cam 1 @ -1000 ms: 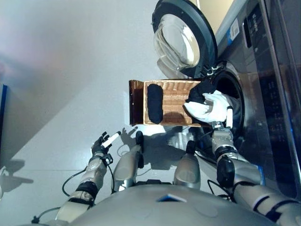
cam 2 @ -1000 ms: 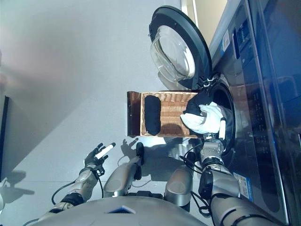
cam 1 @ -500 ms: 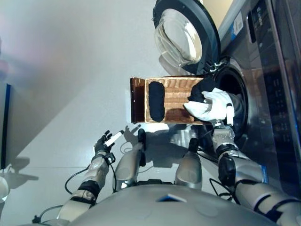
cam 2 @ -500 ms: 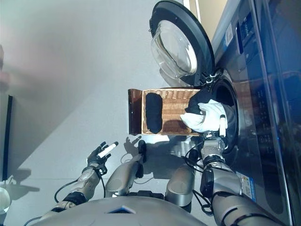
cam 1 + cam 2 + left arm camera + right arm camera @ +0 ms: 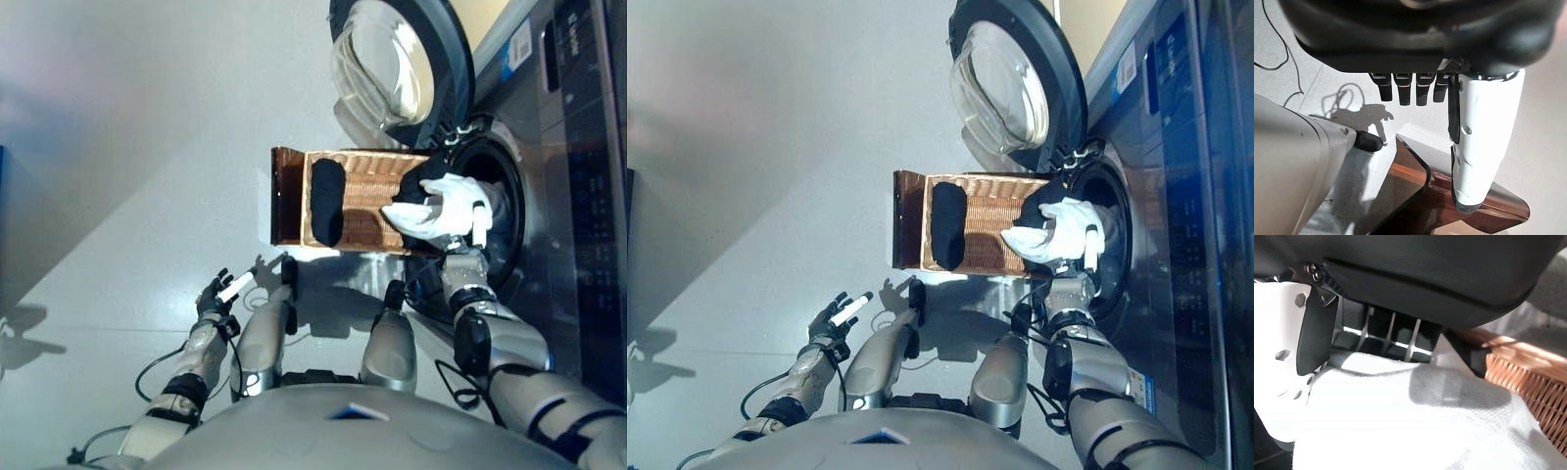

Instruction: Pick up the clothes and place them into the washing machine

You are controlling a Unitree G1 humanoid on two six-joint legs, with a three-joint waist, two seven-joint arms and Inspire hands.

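A shallow wicker basket (image 5: 361, 184) rests on a low dark brown box (image 5: 286, 196) beside the washing machine (image 5: 578, 196), whose door (image 5: 402, 69) stands open. A black garment (image 5: 326, 202) lies at the basket's left end. My right hand (image 5: 468, 235) is shut on a white cloth (image 5: 431, 213) with a second black garment (image 5: 423, 182) against it, at the basket's right end by the drum opening (image 5: 498, 211). The white cloth also shows in the right wrist view (image 5: 1415, 431). My left hand (image 5: 217, 294) hangs open low at the left, holding nothing.
The light grey floor (image 5: 137, 176) spreads to the left of the basket. The machine's dark front panel (image 5: 588, 147) runs along the right. The box's edge also shows in the left wrist view (image 5: 1415, 171).
The camera has shifted. My right hand still holds the white cloth by the drum opening. My left hand stays low at the left.
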